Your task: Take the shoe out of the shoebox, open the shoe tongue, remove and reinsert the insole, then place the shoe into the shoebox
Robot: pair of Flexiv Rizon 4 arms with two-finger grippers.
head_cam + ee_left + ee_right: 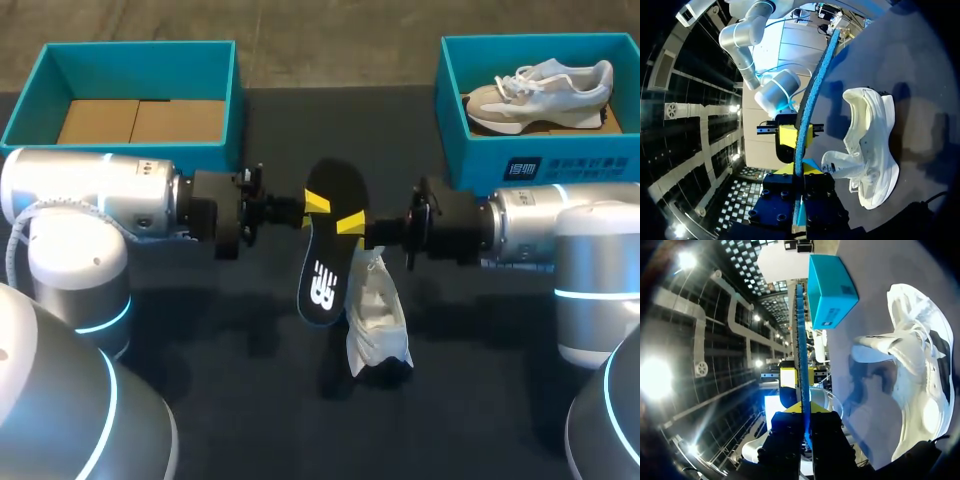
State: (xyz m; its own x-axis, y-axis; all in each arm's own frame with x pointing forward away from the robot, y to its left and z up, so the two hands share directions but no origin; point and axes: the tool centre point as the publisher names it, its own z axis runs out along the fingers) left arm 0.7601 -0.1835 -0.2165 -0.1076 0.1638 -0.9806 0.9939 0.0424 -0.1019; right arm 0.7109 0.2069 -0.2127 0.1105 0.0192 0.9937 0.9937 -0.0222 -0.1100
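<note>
Up at the far side of the desk (220, 330) stand two teal boxes. The left shoebox (140, 58) holds only brown cardboard (140, 120) laid flat on its bottom. The right shoebox (560, 165) holds a grey shoe (540, 92) standing on its sole, and this box is cut off at the edge of the head view.

Between the boxes, nearer the robot, the black insole (325, 260) is held above the desk. The left hand (316, 203) is clenched on it from one side and the right hand (352, 224) from the other, their yellow tips pinching its upper half. Both wrist views show the insole only edge-on, as a thin strip running out between the fingers, so its faces cannot be seen there.

The white shoe (378, 320) lies on the desk below the right hand, just beside the insole's lower end. In the head view its upper part is hidden behind the insole and the hand. The left wrist view shows it on its side with the opening wide and the tongue pulled out.

Counted: two shoeboxes, two shoes, one insole, two hands.
</note>
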